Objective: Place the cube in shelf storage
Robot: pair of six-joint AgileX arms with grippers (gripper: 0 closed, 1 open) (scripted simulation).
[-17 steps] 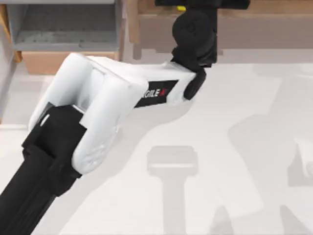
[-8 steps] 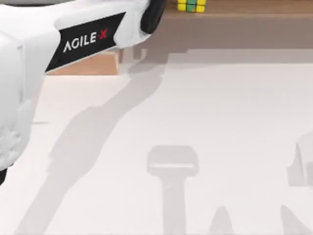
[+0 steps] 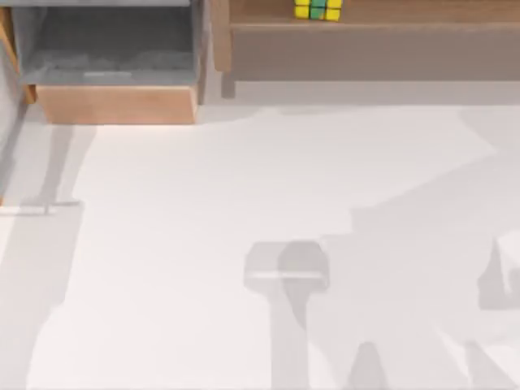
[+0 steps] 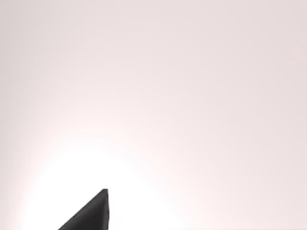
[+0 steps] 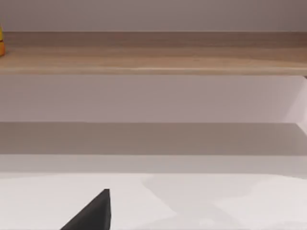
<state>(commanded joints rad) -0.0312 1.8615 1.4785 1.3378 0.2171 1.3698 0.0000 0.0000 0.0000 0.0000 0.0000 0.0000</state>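
Far left corner of the counter (image 3: 244, 187): a grey-lined box (image 3: 110, 49) with a pale wood front, open toward the near side, nothing visible inside it; not the target for this task. Just right of it, along the far edge, the shelf storage (image 3: 366, 53), long brown boards with a darker front face. The cube (image 3: 318, 9) sits on the top board of the shelf, toward the shelf's left end, yellow and green tiles showing, upright and square to the front lip, nothing touching it. Judged from its position, the placement is done: the cube rests flat with board around it, so it should stay put without support. Centre and near side of the counter carry soft grey shadows, which I take to be cast by the arms above. Left wrist view: pale blank surface and one dark wedge at the frame's lower edge, presumably part of the left hand (image 4: 93, 213); whether it is wide or narrow, cannot tell. Right wrist view: the shelf boards face-on across the counter, a sliver of yellow at the board's end that is likely the cube, and a like dark wedge of the right hand (image 5: 93, 213); its opening also cannot be told. Neither hand is near the cube.
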